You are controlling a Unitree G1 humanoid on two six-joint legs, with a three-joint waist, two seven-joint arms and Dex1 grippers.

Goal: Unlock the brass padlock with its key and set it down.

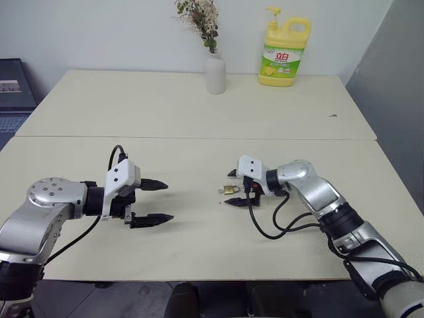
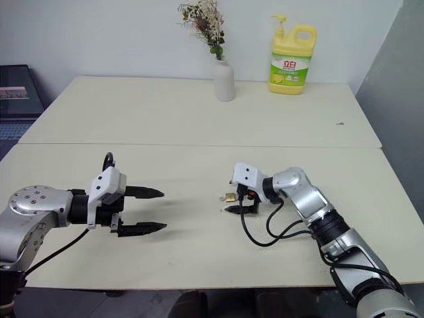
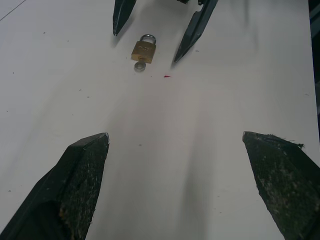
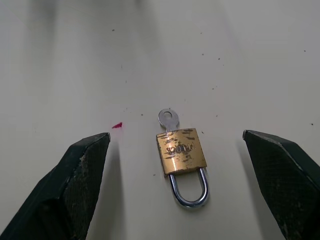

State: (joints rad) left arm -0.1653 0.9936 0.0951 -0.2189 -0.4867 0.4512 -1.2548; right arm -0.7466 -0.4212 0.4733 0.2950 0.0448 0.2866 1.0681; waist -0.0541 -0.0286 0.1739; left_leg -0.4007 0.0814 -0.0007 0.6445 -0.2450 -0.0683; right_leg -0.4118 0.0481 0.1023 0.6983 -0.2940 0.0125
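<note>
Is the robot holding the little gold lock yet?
No. The brass padlock lies on the table between the open right gripper fingers, untouched. The left gripper is open and empty.

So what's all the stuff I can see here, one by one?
padlock: one, brass, flat on the near table between the right gripper's open fingers, shackle closed
key: one, silver, in the padlock
vase: one, white, with dried sprigs, far table
bottle: one, yellow, pump top, far table beside the vase
tables: two, cream, pushed together
laptop: one, dark, far left
left gripper: black fingers, open, apart from the padlock
right gripper: black fingers, open
</note>
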